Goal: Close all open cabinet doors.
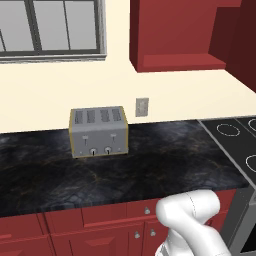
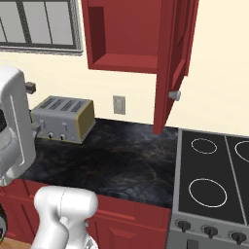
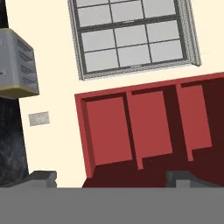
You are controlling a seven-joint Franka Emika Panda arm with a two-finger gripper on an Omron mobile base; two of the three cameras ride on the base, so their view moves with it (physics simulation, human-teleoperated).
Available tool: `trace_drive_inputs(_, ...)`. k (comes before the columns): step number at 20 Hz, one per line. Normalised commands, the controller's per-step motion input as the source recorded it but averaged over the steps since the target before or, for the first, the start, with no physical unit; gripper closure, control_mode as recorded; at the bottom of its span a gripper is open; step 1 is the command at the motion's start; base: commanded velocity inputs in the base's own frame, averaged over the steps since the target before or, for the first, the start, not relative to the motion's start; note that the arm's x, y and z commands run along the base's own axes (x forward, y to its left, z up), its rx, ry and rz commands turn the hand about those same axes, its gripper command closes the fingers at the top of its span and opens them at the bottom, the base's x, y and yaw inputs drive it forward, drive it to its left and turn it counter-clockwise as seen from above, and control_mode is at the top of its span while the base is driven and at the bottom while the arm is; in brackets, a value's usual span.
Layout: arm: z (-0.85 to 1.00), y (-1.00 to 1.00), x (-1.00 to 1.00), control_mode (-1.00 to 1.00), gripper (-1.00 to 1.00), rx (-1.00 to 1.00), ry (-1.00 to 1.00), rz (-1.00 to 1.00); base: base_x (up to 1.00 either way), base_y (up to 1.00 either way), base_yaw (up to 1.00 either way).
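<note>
- Cabinet door: one seen swung out, edge-on in the right base view, hanging over the counter's right end next to the stove; dark red, small round silver knob near its lower edge.
- Wall cabinet: one, open-fronted, interior shelf bare; hand view shows three recessed bays.
- One four-slot toaster at the counter's back edge, well left of the cabinet.
- One wall outlet between toaster and cabinet.
- One grey-framed window, left of the cabinet.
- Black stone counter; stove at its right end.
- Gripper: jaws spread wide, holding nothing, pointed at the cabinet interior.
</note>
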Motion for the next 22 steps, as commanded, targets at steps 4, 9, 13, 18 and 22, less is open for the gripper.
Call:
trace_drive_inputs(4,-0.02,-0.46,-0.09,-1.0,-1.0,0.0,-0.18,-0.11,0.0,0.0,0.0)
trace_drive_inputs(9,0.13,-0.63,-0.03,-1.0,-1.0,0.01,0.03,-0.02,0.0,0.0,0.0)
trace_drive_inputs(13,0.13,-0.78,-0.13,-1.0,-1.0,0.0,0.13,0.0,0.0,0.0,0.0)
trace_drive_inputs(18,0.02,-0.78,-0.26,-1.0,-1.0,0.0,0.11,0.0,0.0,0.0,0.0)
trace_drive_inputs(22,-0.01,-0.57,-0.1,-1.0,-1.0,0.0,0.0,0.0,0.0,0.0,0.0)
